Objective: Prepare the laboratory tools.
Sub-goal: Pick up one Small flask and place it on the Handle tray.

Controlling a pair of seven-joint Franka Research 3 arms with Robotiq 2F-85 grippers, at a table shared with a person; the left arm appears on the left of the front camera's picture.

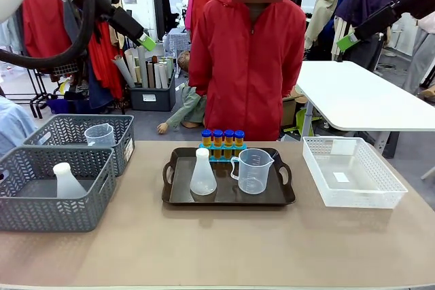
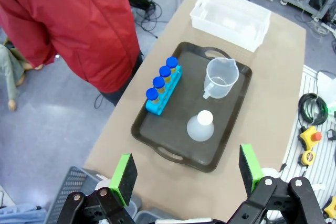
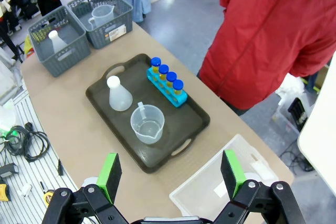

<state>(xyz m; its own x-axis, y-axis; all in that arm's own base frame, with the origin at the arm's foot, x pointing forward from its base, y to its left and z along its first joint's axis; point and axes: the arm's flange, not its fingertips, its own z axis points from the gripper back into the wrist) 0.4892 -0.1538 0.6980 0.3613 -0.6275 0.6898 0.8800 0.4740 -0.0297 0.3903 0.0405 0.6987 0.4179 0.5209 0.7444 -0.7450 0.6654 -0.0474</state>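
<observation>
We see the dark tray [image 1: 178, 198] mid-table already carrying the measuring beaker [image 1: 253, 170], the conical flask [image 1: 202, 173] beside it, and the blue rack [image 1: 222, 151] with four capped tubes [image 1: 223, 138] at its far edge. Looks nearly done to us; a spare flask [image 1: 67, 180] and beaker [image 1: 100, 134] sit in the grey baskets [image 1: 47, 212]. Left gripper [image 2: 186, 177] and right gripper [image 3: 170, 170] are both raised high, jaws apart, empty.

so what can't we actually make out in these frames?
- Tube contents: the rack hides the lower halves of the tubes in the front view; only their yellow-orange colour shows in the wrist views.
- Markings on the beaker: too small to read in any view.
- Front grey basket: its wall hides the base of the second flask.
- Rear grey basket: its wall covers the lower part of the second beaker.
- Person's hands: out of sight in every view.
</observation>
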